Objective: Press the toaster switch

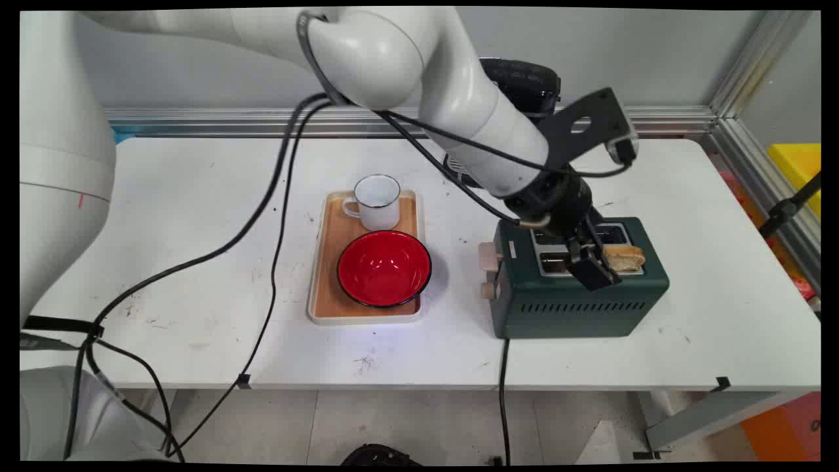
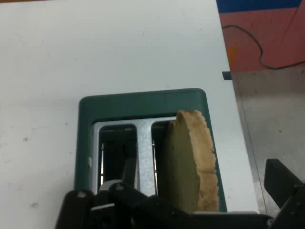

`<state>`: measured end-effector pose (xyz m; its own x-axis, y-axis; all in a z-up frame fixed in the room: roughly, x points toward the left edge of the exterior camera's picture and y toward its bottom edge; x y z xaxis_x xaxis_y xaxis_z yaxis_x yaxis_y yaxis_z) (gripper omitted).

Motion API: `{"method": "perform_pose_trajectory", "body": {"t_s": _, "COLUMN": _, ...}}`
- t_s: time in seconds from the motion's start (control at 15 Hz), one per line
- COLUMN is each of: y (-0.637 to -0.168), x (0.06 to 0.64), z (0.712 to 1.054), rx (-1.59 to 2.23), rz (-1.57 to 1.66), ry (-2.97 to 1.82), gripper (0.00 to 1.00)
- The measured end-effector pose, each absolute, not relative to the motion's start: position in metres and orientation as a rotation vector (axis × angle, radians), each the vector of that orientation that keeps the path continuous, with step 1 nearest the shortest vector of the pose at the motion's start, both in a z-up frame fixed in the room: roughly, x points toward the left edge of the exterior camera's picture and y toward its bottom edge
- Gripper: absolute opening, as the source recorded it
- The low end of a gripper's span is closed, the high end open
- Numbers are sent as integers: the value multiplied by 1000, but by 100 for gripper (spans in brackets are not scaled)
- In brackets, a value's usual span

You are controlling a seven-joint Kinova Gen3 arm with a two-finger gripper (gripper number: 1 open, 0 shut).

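A dark green two-slot toaster (image 1: 577, 308) stands on the white table, right of centre. A slice of toasted bread (image 1: 626, 257) stands upright in one slot, its top half sticking out. My gripper (image 1: 600, 259) hangs just above the toaster top and straddles the slice. In the hand view the bread (image 2: 188, 162) fills the right slot of the toaster (image 2: 143, 100), and the left slot is empty. The gripper (image 2: 205, 179) is open: its right finger (image 2: 283, 183) stands clear of the crust, and the other finger is low over the left slot.
A wooden tray (image 1: 321, 262) left of the toaster carries a red bowl (image 1: 384, 267) and a white enamel mug (image 1: 377, 202). A black appliance (image 1: 524, 82) stands behind the arm. The toaster's levers (image 1: 488, 272) face the tray, and its cord (image 1: 503, 393) drops over the front edge.
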<state>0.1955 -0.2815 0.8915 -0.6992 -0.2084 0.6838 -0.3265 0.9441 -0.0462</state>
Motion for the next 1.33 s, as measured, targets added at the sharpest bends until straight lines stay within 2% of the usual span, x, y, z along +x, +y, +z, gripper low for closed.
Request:
{"method": "perform_pose_trajectory", "body": {"t_s": 0.47, "y": -267, "x": 239, "z": 931, "rx": 391, "rz": 201, "ry": -2376, "gripper": 100}}
{"method": "perform_pose_trajectory", "body": {"t_s": 0.93, "y": -239, "x": 289, "z": 951, "rx": 382, "rz": 157, "ry": -2429, "gripper": 100}}
{"method": "perform_pose_trajectory", "body": {"t_s": 1.0, "y": -236, "x": 294, "z": 952, "rx": 381, "rz": 153, "ry": -2435, "gripper": 0}}
{"method": "perform_pose_trajectory", "body": {"t_s": 1.33, "y": -225, "x": 315, "z": 952, "rx": 376, "rz": 142, "ry": -2468, "gripper": 0}}
